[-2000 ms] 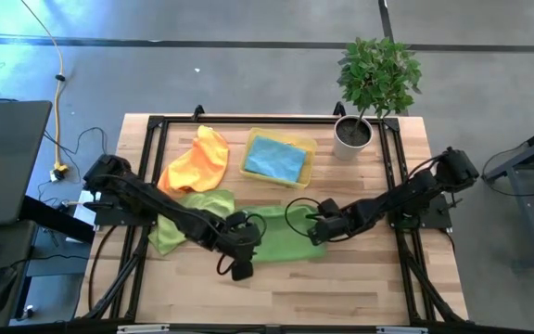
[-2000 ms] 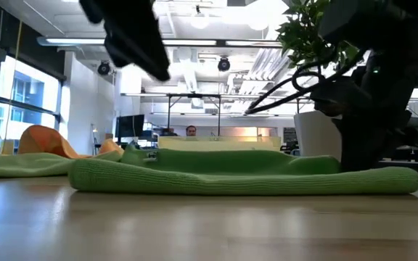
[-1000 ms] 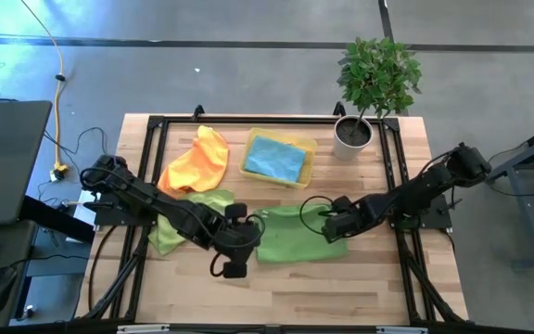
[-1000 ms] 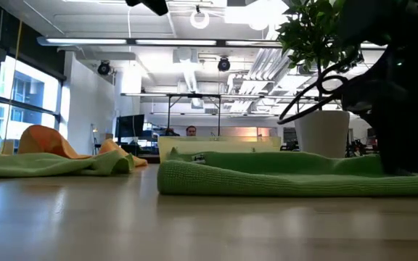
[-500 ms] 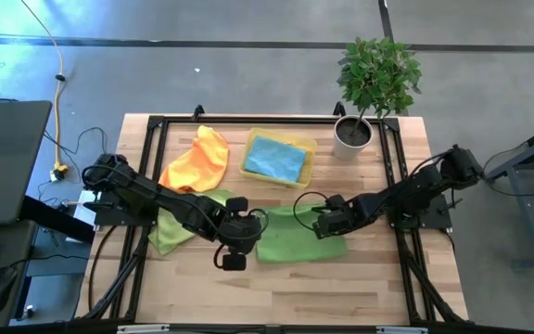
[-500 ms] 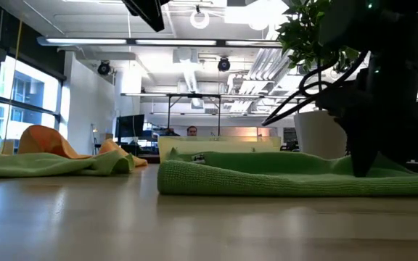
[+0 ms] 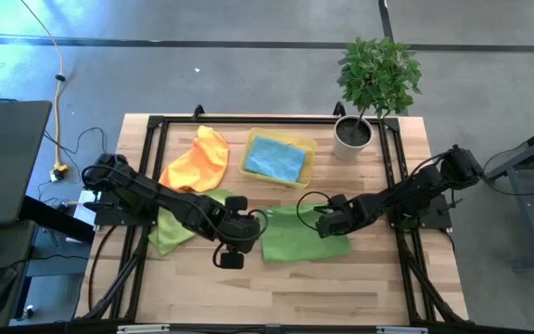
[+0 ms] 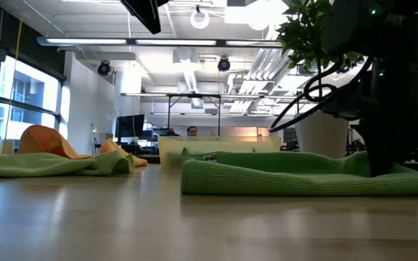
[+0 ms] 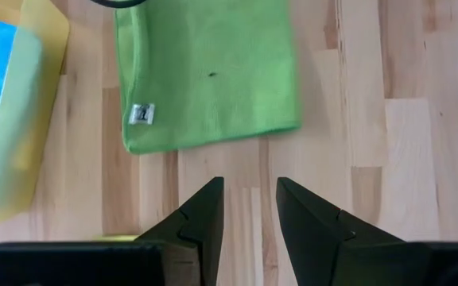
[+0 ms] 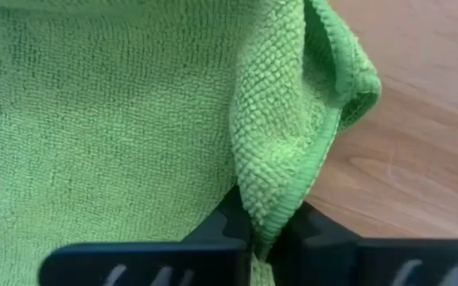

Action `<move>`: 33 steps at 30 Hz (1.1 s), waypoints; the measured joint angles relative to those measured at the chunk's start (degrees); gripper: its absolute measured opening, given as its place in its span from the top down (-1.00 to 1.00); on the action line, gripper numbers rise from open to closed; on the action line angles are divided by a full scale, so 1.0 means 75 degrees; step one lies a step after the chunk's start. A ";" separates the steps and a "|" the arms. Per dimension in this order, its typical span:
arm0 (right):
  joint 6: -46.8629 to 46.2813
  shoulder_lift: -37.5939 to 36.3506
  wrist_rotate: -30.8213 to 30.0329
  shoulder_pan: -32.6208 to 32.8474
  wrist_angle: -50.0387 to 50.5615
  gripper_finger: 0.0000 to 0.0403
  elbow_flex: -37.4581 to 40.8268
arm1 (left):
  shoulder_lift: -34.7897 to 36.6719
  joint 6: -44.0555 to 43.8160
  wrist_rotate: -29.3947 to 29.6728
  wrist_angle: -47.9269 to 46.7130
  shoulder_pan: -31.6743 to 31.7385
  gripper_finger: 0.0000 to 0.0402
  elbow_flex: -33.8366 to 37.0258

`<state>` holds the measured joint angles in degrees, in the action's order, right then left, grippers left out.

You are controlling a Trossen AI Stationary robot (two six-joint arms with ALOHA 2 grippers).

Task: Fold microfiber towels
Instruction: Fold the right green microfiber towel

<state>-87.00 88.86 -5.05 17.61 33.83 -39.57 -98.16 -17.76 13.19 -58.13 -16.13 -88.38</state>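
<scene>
A folded light green microfiber towel (image 7: 306,234) lies flat on the wooden table, right of centre. My right gripper (image 7: 327,223) stands over its far part, pointing down, shut on a raised ridge of the cloth. My left gripper (image 9: 249,214) hovers open over bare wood just left of that towel, touching nothing. A second light green towel (image 7: 185,215) lies crumpled under my left arm, with an orange towel (image 7: 197,158) bunched beyond it. A teal blue towel (image 7: 274,158) lies in the yellow tray (image 7: 309,148). My right gripper pinches a bunched-up fold of the green towel (image 10: 270,191) between its two fingers, at the towel's edge next to bare wood. The fingers come from above, pointing down. The fold stands up as a ridge with its hem showing; the other parts of the towel lie on the table.
A potted plant (image 7: 371,83) stands at the table's far right corner. The black frame rails (image 7: 160,125) run along the table's edges. Bare wood (image 7: 295,288) runs along the near edge. A laptop (image 7: 3,158) sits off the table to the left.
The green towel has slid a little toward the table's right edge, its left edge moving with it while it stays flat. My right gripper has stayed down at the towel and now has a ridge of cloth drawn up between its fingers.
</scene>
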 joint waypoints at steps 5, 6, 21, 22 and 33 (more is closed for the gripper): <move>0.0047 0.0062 0.0329 -0.0002 0.0998 0.93 -0.0395 | 0.0205 0.0000 0.0147 -0.0201 0.0008 0.47 0.0003; 0.0137 0.0085 0.0518 0.0008 0.1474 0.95 -0.0546 | 0.0293 0.0000 0.0174 -0.0231 0.0008 0.47 0.0003; 0.0505 0.0055 0.0872 -0.0163 0.6766 1.00 -0.2925 | 0.1546 -0.0006 0.0389 -0.0268 0.0057 0.47 0.0000; 0.0384 0.0055 0.0942 -0.0163 0.6959 1.00 -0.3073 | 0.1595 -0.0006 0.0395 -0.0279 0.0057 0.47 0.0000; -0.1144 0.0553 0.1235 0.0026 0.6302 1.00 -0.4106 | 0.1845 0.0517 0.0761 -0.0306 0.0057 0.47 0.0000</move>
<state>-95.58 93.01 4.21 17.80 81.09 -70.36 -84.32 -13.88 18.90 -60.42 -15.70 -88.38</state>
